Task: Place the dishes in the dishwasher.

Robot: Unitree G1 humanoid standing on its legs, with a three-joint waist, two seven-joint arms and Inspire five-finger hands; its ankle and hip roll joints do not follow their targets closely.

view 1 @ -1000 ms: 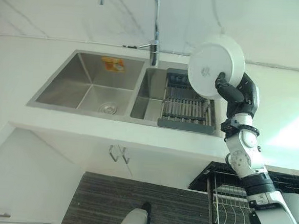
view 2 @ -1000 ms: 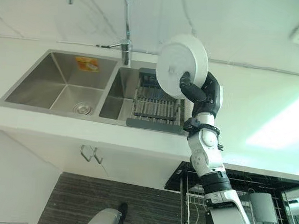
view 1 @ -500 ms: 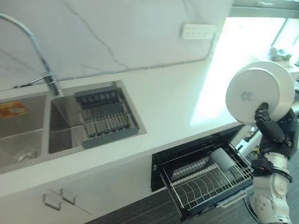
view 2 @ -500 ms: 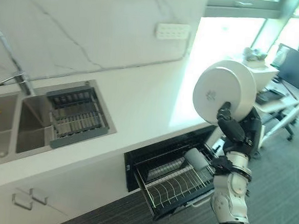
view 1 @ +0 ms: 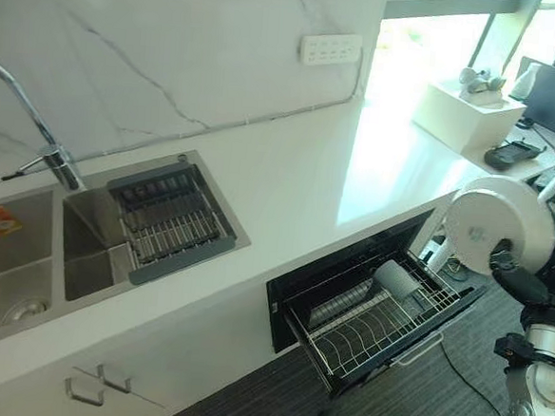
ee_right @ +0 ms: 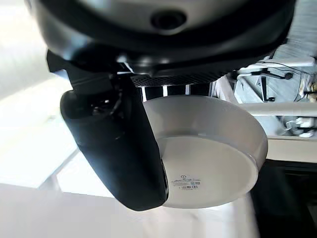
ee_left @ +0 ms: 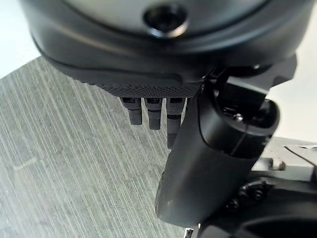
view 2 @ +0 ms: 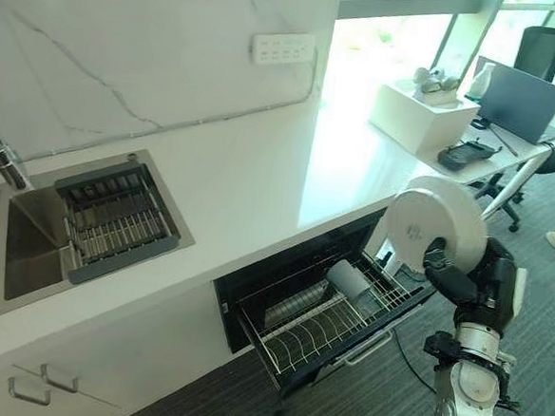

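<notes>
White bowl [view 2: 435, 229] up in the right hand [view 2: 472, 284], underside facing the camera, thumb pressed on its base and fingers [ee_right: 163, 91] curled behind the rim, grasping it. Held in the air to the right of the white bench [view 1: 289, 180], just right of the open dishwasher rack [view 1: 384, 320]. Pale cup [view 1: 396, 278] lying in that rack. Left hand [ee_left: 198, 148] over the grey floor [ee_left: 59, 163], fingers [ee_left: 153, 113] straight and released, holding nothing. Sink [view 1: 85, 242] with drying rack [view 1: 167, 219] at far left.
</notes>
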